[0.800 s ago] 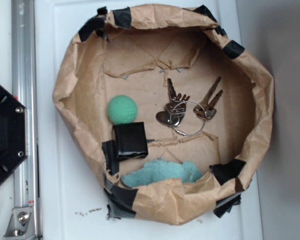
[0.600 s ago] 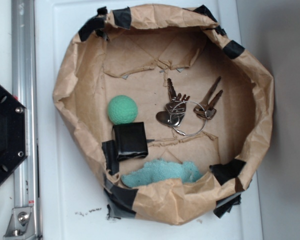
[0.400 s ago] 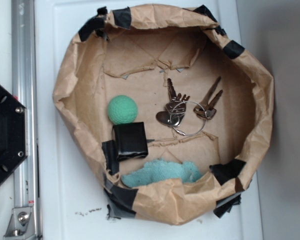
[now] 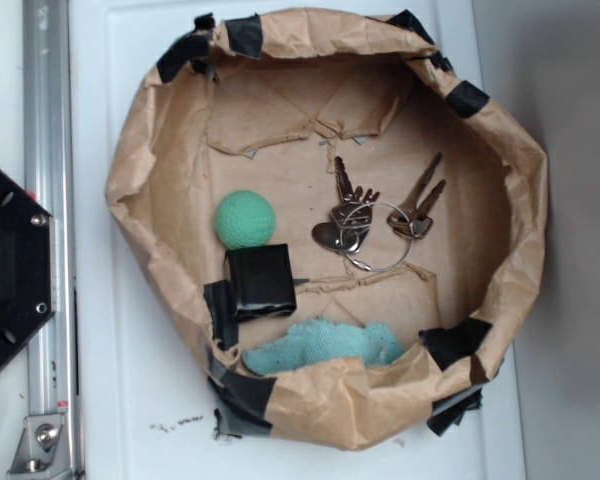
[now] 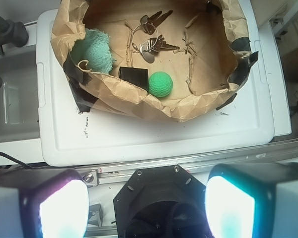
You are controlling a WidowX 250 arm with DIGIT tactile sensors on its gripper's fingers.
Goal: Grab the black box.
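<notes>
Fingers (image 5: 146,208) spread wide, empty — well away from the box (image 4: 261,281), which sits touching the ball (image 4: 245,219) inside the paper nest (image 4: 140,170).

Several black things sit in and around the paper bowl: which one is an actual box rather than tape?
The black box on the bowl's floor, just below the green ball: glossy, raised and squarish, unlike the flat tape patches stuck on the paper.

This looks like a robot lab or test bench. A makeshift bin of crumpled brown paper (image 4: 325,400) patched with black tape (image 4: 467,98) sits on a white plastic board (image 4: 140,390), beside an aluminium rail (image 4: 48,130) and a black octagonal metal plate (image 4: 5,270) bolted down.
</notes>
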